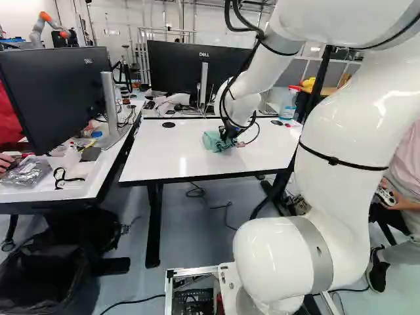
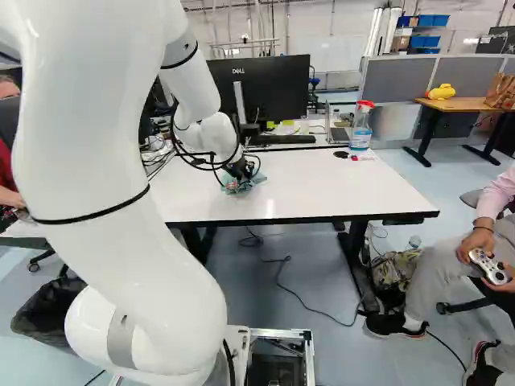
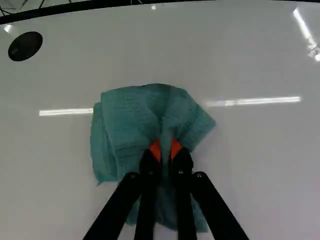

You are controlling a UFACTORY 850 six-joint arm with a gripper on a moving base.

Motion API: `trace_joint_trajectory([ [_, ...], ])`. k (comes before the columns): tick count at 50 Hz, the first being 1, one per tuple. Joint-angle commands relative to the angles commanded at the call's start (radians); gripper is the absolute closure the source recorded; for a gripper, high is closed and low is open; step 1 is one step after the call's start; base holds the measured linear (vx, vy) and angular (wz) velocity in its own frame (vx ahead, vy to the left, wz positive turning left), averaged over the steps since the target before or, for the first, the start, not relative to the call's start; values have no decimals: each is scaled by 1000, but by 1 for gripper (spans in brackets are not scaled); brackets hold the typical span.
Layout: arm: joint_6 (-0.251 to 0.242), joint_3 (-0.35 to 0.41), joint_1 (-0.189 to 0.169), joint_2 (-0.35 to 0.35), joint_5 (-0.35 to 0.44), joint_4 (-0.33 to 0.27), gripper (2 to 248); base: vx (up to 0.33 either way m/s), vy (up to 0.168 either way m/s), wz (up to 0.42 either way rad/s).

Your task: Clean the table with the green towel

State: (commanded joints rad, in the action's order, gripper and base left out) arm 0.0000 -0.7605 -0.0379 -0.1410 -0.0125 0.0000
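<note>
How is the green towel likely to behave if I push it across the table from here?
The towel looks thin and floppy, so it will probably bunch up ahead of the gripper rather than stay flat. Its folded edges spread loose beyond the pinch and may trail. The glossy tabletop suggests it should slide easily.

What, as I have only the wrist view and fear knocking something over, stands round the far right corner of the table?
Observer: A clear bottle with a red top stands by that corner of the table; the right base view shows it well.

Operator: And what is past the middle of the far edge?

Observer: A black monitor on a pale stand. Both base views show it.

Operator: Anything along the left side?

Observer: Yes, in the left base view a second table runs along there, with a large dark screen on it.
</note>
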Motion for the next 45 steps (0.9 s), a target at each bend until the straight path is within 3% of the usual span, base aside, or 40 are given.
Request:
trace_joint_trajectory([
  [39,0,39,-140,35,0,0,208,0,0,0],
  [45,0,39,-143,35,0,0,208,0,0,0],
])
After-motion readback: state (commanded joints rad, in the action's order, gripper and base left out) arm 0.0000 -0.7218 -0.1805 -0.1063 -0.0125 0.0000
